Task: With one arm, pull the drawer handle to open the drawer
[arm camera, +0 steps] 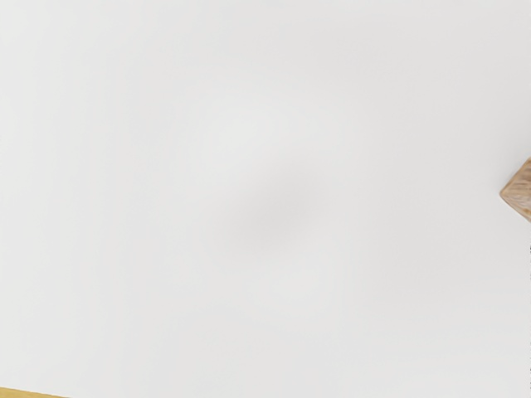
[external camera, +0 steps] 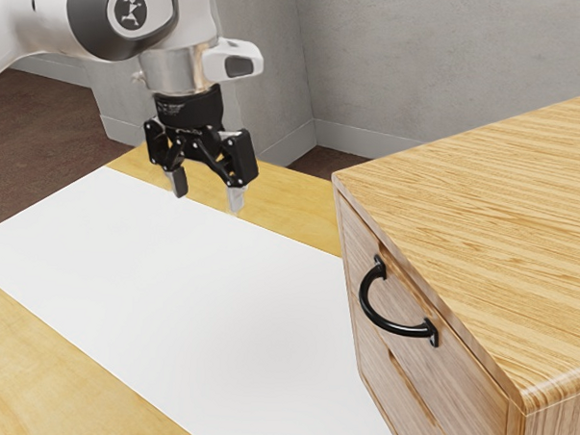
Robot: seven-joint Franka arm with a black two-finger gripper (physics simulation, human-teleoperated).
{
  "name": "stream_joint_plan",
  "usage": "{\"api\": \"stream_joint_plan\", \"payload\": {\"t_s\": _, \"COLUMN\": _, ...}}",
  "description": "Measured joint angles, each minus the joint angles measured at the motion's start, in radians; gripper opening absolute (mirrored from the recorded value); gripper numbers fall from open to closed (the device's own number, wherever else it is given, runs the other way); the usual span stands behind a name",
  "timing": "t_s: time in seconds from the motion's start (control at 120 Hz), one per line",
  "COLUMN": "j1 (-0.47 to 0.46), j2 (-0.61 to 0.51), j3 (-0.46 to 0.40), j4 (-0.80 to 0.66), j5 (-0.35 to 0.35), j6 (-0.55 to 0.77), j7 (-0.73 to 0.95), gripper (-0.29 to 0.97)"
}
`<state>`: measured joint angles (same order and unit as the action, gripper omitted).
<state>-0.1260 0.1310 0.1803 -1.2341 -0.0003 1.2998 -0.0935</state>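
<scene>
Exterior view, left to right.

Arm (external camera: 49,9): white and grey, comes in from the upper left. A round dark badge (external camera: 133,8) on its joint carries a white emblem, too small to read as writing.

Wrist points straight down. The claw (external camera: 207,196) hangs above the far edge of the white sheet (external camera: 171,299) on the wooden bench (external camera: 33,360). It is clear of the surface. Claw state: released, the two black fingers (external camera: 179,182) spread apart.

Cabinet (external camera: 483,216): light wood grain, stands at the exterior view's right. Its front faces the white sheet. The drawer (external camera: 407,300) is the upper panel of that front and sits flush with the cabinet face.

Handle (external camera: 363,303): a black curved bar fixed at both ends to the drawer front. Its long axis runs level across the width of the panel, and its bow stands out toward the sheet. It is well apart from the claw, lower and to the exterior view's right.

Wrist view: white sheet (arm camera: 249,166) beneath the hand, a wooden corner of the cabinet (arm camera: 518,192) at one side, a sliver of bench (arm camera: 25,394) at another.
</scene>
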Motion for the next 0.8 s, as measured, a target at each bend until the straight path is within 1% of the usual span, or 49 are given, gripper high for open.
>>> {"api": "stream_joint_plan", "payload": {"t_s": 0.267, "j1": 0.001, "j2": -0.003, "j3": 0.0, "j4": 0.005, "j5": -0.004, "j6": 0.056, "j7": -0.02, "gripper": 0.68}}
{"api": "stream_joint_plan", "payload": {"t_s": 0.342, "j1": -0.002, "j2": -0.072, "j3": -0.005, "j4": 0.048, "j5": -0.002, "j6": 0.057, "j7": -0.024, "gripper": 0.68}}
{"api": "stream_joint_plan", "payload": {"t_s": 0.45, "j1": 0.025, "j2": -0.115, "j3": -0.033, "j4": 0.102, "j5": -0.048, "j6": 0.066, "j7": -0.03, "gripper": 0.68}}
{"api": "stream_joint_plan", "payload": {"t_s": 0.508, "j1": 0.051, "j2": -0.113, "j3": -0.061, "j4": 0.105, "j5": -0.072, "j6": 0.07, "j7": -0.032, "gripper": 0.68}}
{"api": "stream_joint_plan", "payload": {"t_s": 0.6, "j1": 0.086, "j2": -0.09, "j3": -0.102, "j4": 0.104, "j5": -0.133, "j6": 0.076, "j7": -0.04, "gripper": 0.68}}
{"api": "stream_joint_plan", "payload": {"t_s": 0.692, "j1": 0.052, "j2": -0.072, "j3": -0.117, "j4": 0.089, "j5": -0.188, "j6": 0.083, "j7": -0.07, "gripper": 0.68}}
{"api": "stream_joint_plan", "payload": {"t_s": 0.758, "j1": 0.013, "j2": -0.069, "j3": -0.136, "j4": 0.072, "j5": -0.209, "j6": 0.098, "j7": -0.091, "gripper": 0.68}}
{"api": "stream_joint_plan", "payload": {"t_s": 0.8, "j1": -0.004, "j2": -0.086, "j3": -0.156, "j4": 0.032, "j5": -0.218, "j6": 0.113, "j7": -0.103, "gripper": 0.68}}
